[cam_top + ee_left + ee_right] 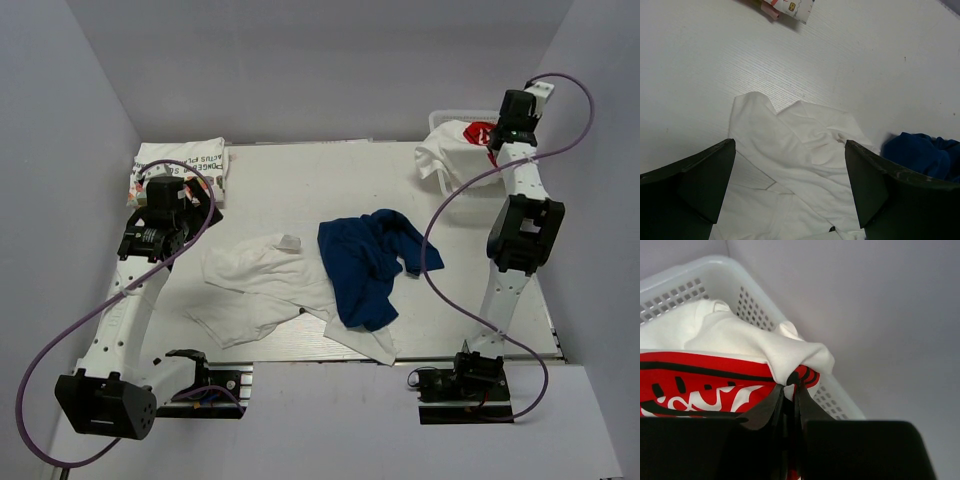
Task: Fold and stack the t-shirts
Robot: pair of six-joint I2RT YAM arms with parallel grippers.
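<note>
Right gripper [790,386] clamps red-graphic tee [705,377], basket [670,287] beyond it: pickup step. Next, probably lift clear. Left gripper [790,145] wide, white tee [805,170] beneath.

Materials and surface finish
The desk [865,50] had a white, matt, finely ribbed surface. The white t-shirt [805,150], navy t-shirt [925,152] and red-print t-shirt [700,385] were soft, matt, creased cloth. The basket [755,305] was smooth, perforated white plastic.

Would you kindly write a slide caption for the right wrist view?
Right pincer shut on the red-graphic white t-shirt at the white lattice basket.
</note>
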